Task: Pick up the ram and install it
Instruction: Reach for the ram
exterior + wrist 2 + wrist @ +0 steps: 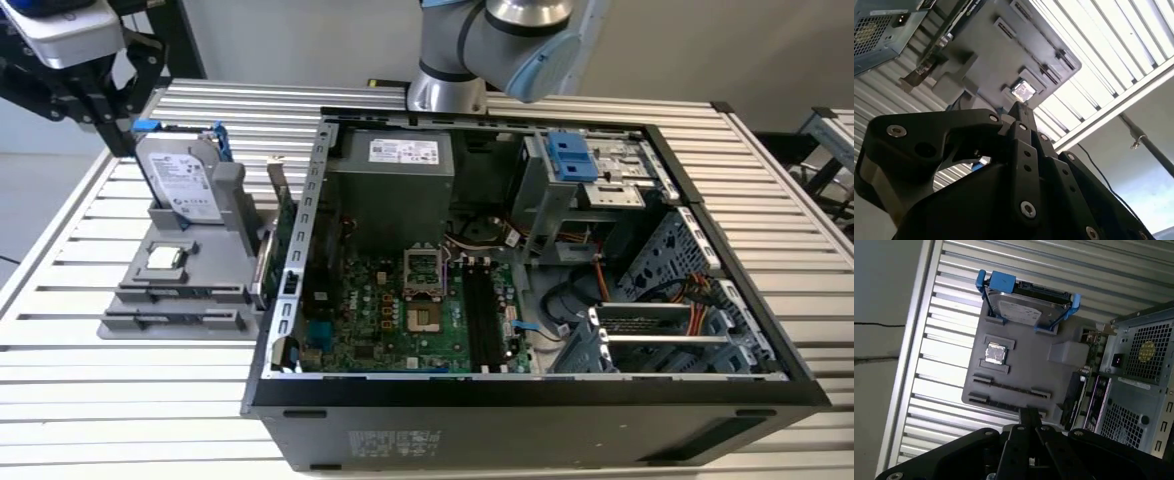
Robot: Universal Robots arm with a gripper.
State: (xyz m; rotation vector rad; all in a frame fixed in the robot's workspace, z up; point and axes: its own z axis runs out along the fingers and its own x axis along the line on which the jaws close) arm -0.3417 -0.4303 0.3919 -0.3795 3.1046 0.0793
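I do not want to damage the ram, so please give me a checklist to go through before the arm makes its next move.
1. The ram is ready in the gray holder: ok, a thin dark stick stands on edge in a slot.
2. The gripper is open for a grasp: not ok, it is shut and holds nothing.
3. The gripper is above the holder: ok, in the first wrist view it hangs over the slotted end.
4. The computer case is open: ok, the board shows.
5. The memory slots are free: ok, no stick stands in them.
6. The hard drive is away from the ram: ok, the processor chip lies between them.
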